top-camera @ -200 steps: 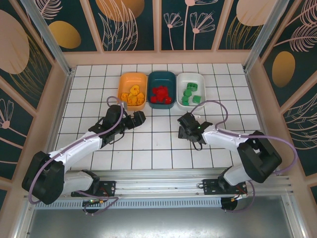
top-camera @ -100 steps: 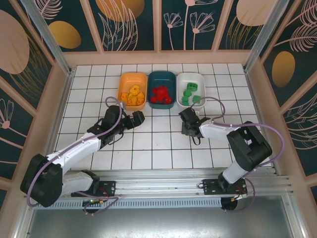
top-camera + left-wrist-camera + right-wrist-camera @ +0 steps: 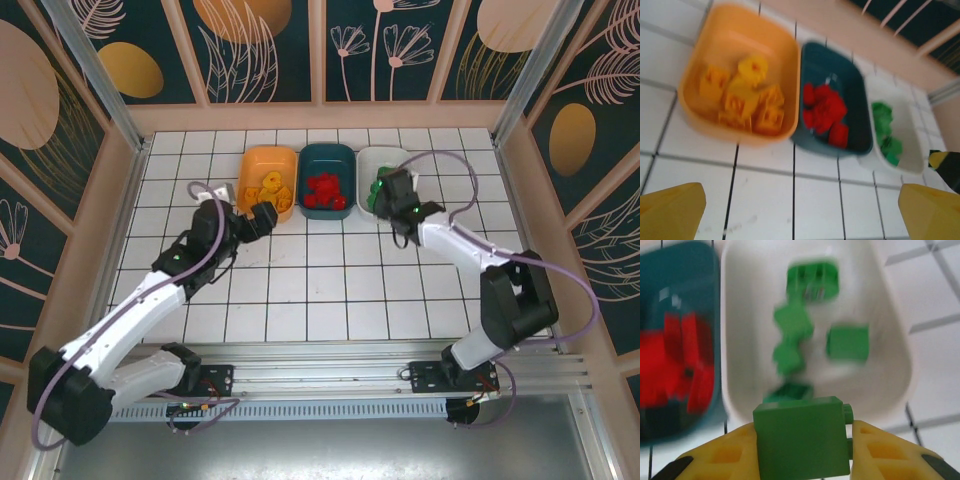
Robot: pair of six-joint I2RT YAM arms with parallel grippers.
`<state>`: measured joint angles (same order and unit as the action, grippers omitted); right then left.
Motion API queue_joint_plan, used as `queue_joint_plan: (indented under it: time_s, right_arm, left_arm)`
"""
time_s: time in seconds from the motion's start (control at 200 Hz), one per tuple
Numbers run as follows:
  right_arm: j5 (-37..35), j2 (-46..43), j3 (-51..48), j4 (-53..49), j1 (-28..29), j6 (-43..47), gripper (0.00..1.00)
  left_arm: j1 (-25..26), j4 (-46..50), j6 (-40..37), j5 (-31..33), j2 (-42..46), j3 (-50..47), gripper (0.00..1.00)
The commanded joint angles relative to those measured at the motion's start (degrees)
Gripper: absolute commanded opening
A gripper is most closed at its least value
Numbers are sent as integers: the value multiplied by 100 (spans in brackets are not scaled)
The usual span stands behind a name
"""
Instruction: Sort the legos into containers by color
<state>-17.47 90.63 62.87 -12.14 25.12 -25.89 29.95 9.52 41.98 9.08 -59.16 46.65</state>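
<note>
My right gripper (image 3: 802, 452) is shut on a green lego brick (image 3: 802, 440), its yellow fingers (image 3: 720, 457) pressed to both sides. It hangs at the near edge of the white container (image 3: 747, 295), which holds several green legos (image 3: 792, 322). In the top view the right gripper (image 3: 385, 192) is over the white container (image 3: 375, 154). The teal container (image 3: 832, 60) holds red legos (image 3: 827, 110), and the orange container (image 3: 735, 40) holds yellow-orange legos (image 3: 745, 97). My left gripper (image 3: 800, 215) stands open and empty over bare tiles, just in front of the orange container (image 3: 268, 153).
The three containers stand side by side at the back of the white tiled table, the teal one (image 3: 327, 149) in the middle. A low peach wall (image 3: 320, 115) runs behind them. Bare tiles (image 3: 330, 270) lie between the arms.
My right gripper shut on the green brick at mid-table and carried it back to the white container. My left arm moved back and a little left, toward the orange container, still open.
</note>
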Motion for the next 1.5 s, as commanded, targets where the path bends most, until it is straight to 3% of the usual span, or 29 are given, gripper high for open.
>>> queue_joint_plan:
  time_s: [0.0, 0.185, 0.24, 0.315, 0.525, 0.636, 0.766, 0.806, 0.886, 0.976, 1.021, 1.051, 1.111, 1.166, 1.256, 1.316, 1.386, 1.496]
  right_arm:
    - [195, 884, 728, -140, -328, 358, 33]
    - [369, 1900, 1920, -560, -581, 488, 41]
    - [295, 2026, 2159, -714, -592, 481, 53]
    - [131, 1910, 2230, -757, -542, 462, 60]
    - [-178, 763, 1792, -513, -290, 534, 69]
    - [-168, -299, 1225, -30, 84, 705, 70]
    - [-266, -1660, 341, 980, 888, 1287, 77]
    - [-273, -1982, 73, 1268, 1151, 1500, 98]
    - [-285, -2447, -670, 2094, 1470, 1004, 99]
    - [338, -2594, -1137, 2681, 1588, 1924, 99]
    - [188, -2528, -1162, 2651, 1590, 2111, 99]
    - [83, -2492, -1179, 2573, 1531, 2079, 99]
    - [437, -2523, -1422, 2724, 1273, 2161, 99]
    - [849, -2645, -1803, 3182, 1038, 2424, 99]
    - [984, -2859, -2312, 3747, 659, 2439, 99]
    - [1069, -2973, -2588, 3925, 249, 2530, 99]
    - [1094, -3053, -2968, 4079, -104, 2760, 99]
    - [1359, -3074, -3572, 4351, -633, 3015, 99]
  left_arm:
    - [-34, 536, -349, 789, 396, 279, 99]
    - [-36, 350, -349, 738, 1191, 80, 99]
    - [-37, 386, -348, 834, 1305, 22, 98]
    - [-37, 466, -361, 876, 1379, -7, 99]
    - [-40, 494, -503, 912, 1401, 32, 99]
    - [-34, 568, -534, 1194, 1432, 215, 99]
    - [-36, 383, 100, 1928, 1715, 71, 99]
    - [-38, 142, -40, 2061, 1818, -68, 99]
    - [-40, -128, -373, 2398, 1993, -281, 99]
    - [-34, -385, -734, 3512, 2274, -676, 99]
    - [-34, -860, -1030, 4145, 2541, -1102, 99]
    - [-35, -1669, -1740, 4198, 2767, -1524, 99]
    - [-35, -3379, -3659, 3120, 3275, -2564, 99]
    - [-38, -4437, -4512, 2394, 3593, -3422, 99]
    - [-35, -6067, -4723, 2922, 3436, -4485, 99]
    - [-69, -6482, -4997, 3144, 2957, -4725, 99]
    - [-257, -6684, -5079, 3096, 2205, -4787, 99]
    - [-701, -7680, -4557, 2865, 590, -4828, 99]
